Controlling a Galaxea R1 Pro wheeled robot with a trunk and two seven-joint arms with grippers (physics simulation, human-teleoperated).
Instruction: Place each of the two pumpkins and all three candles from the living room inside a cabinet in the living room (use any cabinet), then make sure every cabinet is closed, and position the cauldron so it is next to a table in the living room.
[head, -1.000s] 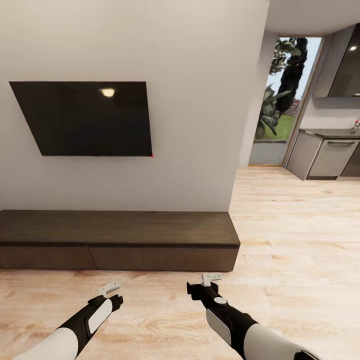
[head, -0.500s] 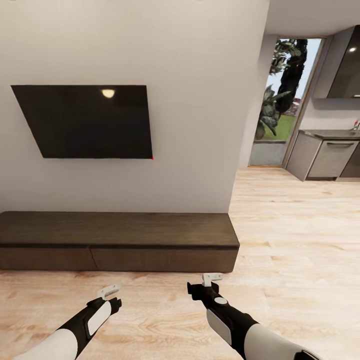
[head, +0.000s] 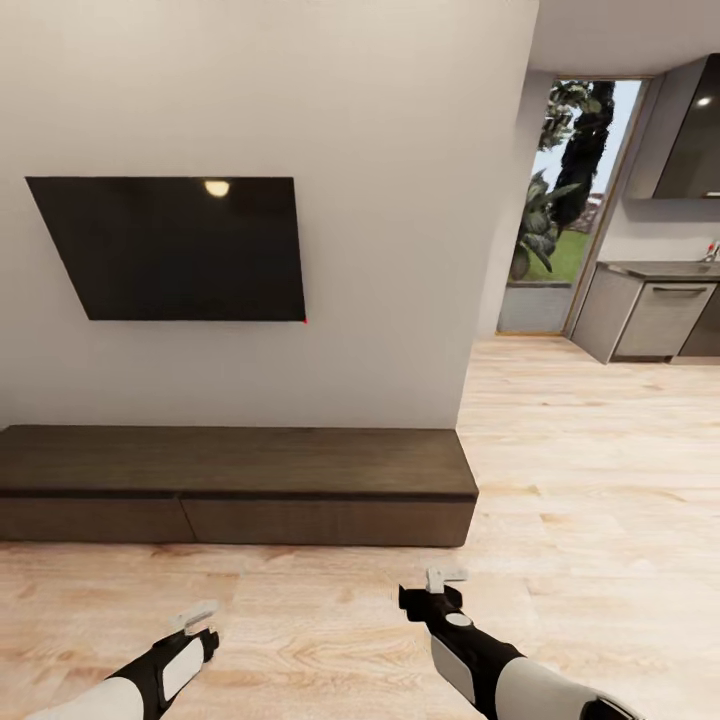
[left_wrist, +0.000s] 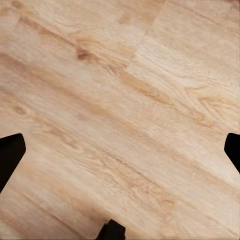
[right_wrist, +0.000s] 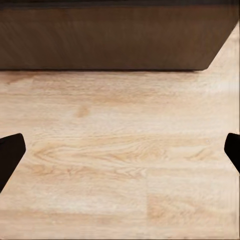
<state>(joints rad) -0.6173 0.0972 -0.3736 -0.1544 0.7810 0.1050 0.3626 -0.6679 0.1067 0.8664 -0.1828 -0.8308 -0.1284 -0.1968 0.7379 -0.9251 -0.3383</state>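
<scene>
Facing a pale wall, the robot holds both arms low over the light wooden floor (head: 330, 620). The left gripper (head: 196, 613) hangs above bare planks, its fingers (left_wrist: 11, 155) spread wide at the edges of the left wrist view with nothing but floorboards between them. The right gripper (head: 446, 578) sits a little farther forward than the left one, and its fingers (right_wrist: 10, 152) are likewise set wide apart and hold nothing; ahead of it, past a strip of floor, the right wrist view shows the dark front of the cabinet (right_wrist: 115, 40). From the head view the cabinet (head: 240, 485) is the long, low, dark-brown unit standing against the wall, beyond both grippers and apart from them, its right end nearly straight ahead of the right gripper. Its flat drawer fronts sit flush, with one thin vertical seam between them ahead of the left gripper. Above the cabinet a black television (head: 175, 250) is mounted on the wall. Farther off, on the right gripper's side, the floor runs on to grey kitchen cupboards (head: 655, 315) and a tall glazed doorway (head: 560, 200) with greenery outside.
</scene>
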